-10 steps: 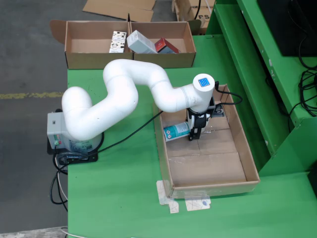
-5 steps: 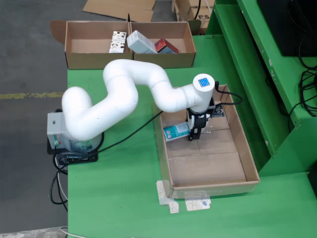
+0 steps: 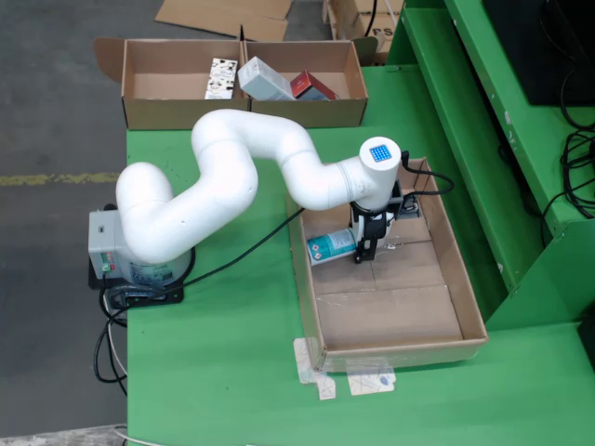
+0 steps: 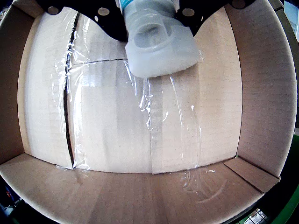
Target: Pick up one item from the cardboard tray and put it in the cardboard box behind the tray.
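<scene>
While the green worktop (image 3: 232, 372) fills the lower frame, the white arm (image 3: 232, 177) reaches centre-right; cardboard box (image 3: 244, 110) upper left; cardboard tray (image 3: 390, 353) lower right; hand (image 3: 364, 253), at the tray's upper end, closed on a white-capped tube (image 3: 332, 246).

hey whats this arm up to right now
The white arm has its gripper down in the cardboard tray, around a pale tube lying on the tray floor. The wrist view shows the tube's cap end right under the gripper. The box behind the tray already holds a few cartons. Whether the tube is off the floor yet can't be told.
</scene>
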{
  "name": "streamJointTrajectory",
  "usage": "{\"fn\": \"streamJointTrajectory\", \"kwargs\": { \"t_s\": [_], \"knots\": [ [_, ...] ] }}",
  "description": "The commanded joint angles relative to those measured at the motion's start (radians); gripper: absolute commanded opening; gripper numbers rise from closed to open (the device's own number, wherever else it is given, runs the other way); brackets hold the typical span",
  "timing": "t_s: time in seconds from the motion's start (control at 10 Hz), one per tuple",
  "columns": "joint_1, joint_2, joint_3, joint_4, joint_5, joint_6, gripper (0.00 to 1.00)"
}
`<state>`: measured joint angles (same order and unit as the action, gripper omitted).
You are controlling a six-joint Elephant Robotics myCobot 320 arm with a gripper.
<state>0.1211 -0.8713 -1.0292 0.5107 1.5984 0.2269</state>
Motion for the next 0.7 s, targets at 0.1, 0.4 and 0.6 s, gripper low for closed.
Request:
{"fn": "streamJointTrajectory", "kwargs": {
  "t_s": [0.1,0.4,0.6],
  "knots": [
    [0.036,0.196,-0.012,-0.086,-0.043,0.034,0.0],
    [0.049,0.232,-0.018,-0.099,-0.056,0.043,0.0],
    [0.06,0.255,-0.014,-0.112,-0.069,0.052,0.0]
  ]
}}
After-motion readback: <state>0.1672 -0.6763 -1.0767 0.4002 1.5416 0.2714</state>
